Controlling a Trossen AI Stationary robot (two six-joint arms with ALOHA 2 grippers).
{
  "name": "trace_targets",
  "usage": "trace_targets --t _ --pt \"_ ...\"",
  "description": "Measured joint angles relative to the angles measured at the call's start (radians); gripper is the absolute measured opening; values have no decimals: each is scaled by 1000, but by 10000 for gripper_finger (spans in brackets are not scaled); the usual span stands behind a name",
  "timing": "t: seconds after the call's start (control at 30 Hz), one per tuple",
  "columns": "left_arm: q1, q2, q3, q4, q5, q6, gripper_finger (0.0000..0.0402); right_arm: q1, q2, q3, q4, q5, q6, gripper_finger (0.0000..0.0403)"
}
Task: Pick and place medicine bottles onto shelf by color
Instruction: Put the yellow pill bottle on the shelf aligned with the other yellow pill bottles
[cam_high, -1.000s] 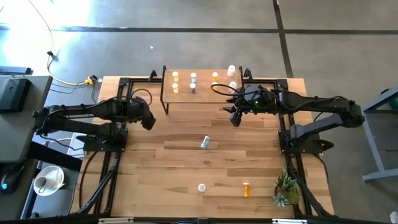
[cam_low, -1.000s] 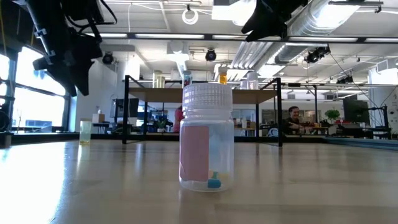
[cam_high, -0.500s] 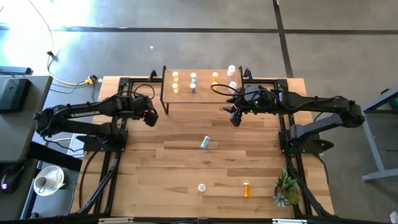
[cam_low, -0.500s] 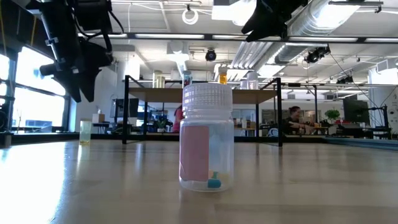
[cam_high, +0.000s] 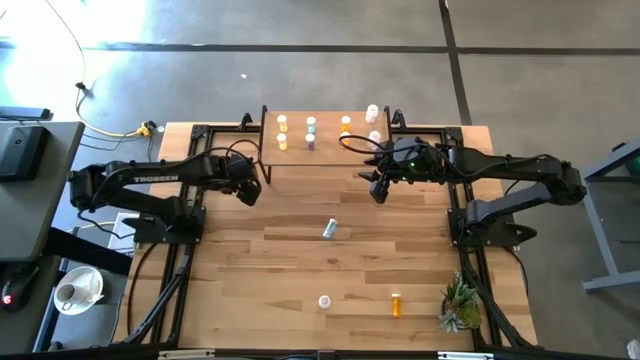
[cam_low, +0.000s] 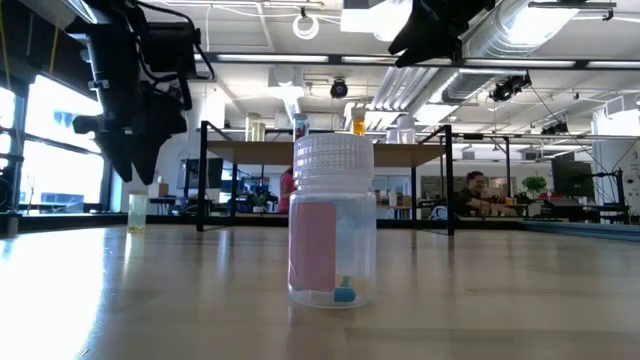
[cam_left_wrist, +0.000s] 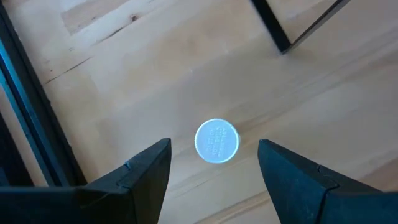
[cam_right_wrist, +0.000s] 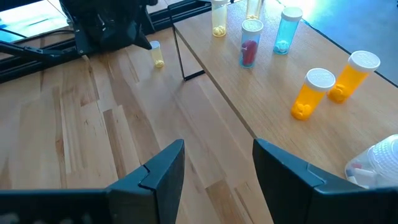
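Note:
A pale yellow bottle stands upright on the table; its round light cap (cam_left_wrist: 216, 140) shows in the left wrist view, and the bottle shows in the low view (cam_low: 137, 212) and right wrist view (cam_right_wrist: 157, 54). My left gripper (cam_high: 248, 190) hangs open above it, a finger on either side, touching nothing. My right gripper (cam_high: 378, 190) is open and empty by the shelf's near right corner. The shelf (cam_high: 325, 150) carries several orange, yellow, blue and pink bottles (cam_right_wrist: 316, 92). A pink-labelled bottle (cam_low: 333, 222) stands near the table's front.
A bottle (cam_high: 328, 229) lies on its side mid-table. An orange bottle (cam_high: 396, 304) lies near the front, right of the pink-labelled one (cam_high: 324, 301). A small plant (cam_high: 460, 305) stands at the front right corner. The shelf's black leg (cam_left_wrist: 273, 31) is close to my left gripper.
My left gripper has moved toward the table's right edge, nearer the shelf's left legs, and has come down over the pale yellow bottle. Its fingers stay open. My right arm has kept still.

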Motion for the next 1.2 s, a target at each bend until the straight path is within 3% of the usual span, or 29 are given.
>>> trace_targets --t 0.43,0.77,1.2 --pt "0 115 0 53 0 2 229 0 0 0 0 0 0 181" --pt "0 131 0 52 0 19 226 0 0 0 0 0 0 181" --pt "0 131 0 52 0 74 142 0 0 0 0 0 0 181"
